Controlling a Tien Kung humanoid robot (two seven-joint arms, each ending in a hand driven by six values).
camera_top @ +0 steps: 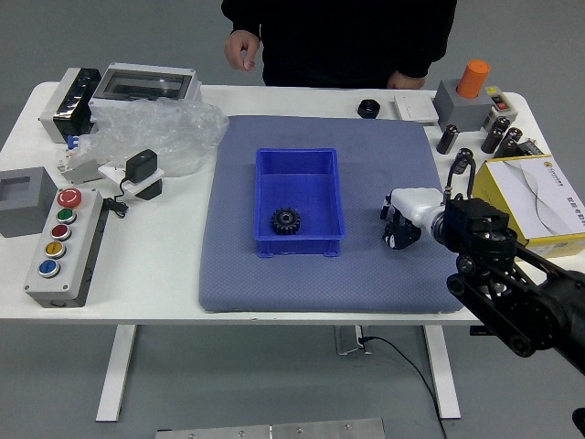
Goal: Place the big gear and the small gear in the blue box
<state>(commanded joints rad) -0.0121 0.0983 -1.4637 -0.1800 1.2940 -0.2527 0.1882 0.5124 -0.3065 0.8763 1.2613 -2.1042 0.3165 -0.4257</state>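
Observation:
The blue box [271, 187] sits on the grey-blue mat, with one black gear [285, 220] lying on its floor near the front wall. My right hand [399, 230] is low over the mat, to the right of the box and apart from it. No second gear can be made out; the mat under the hand is hidden. My left hand is out of view.
A person stands at the far side, one hand over the table edge. A black round part [368, 109] lies beyond the mat. Right: yellow-rimmed tray [544, 245], dark cylinders, grey block [460, 108] with orange cylinder. Left: button panel [69, 247], plastic bag [169, 128].

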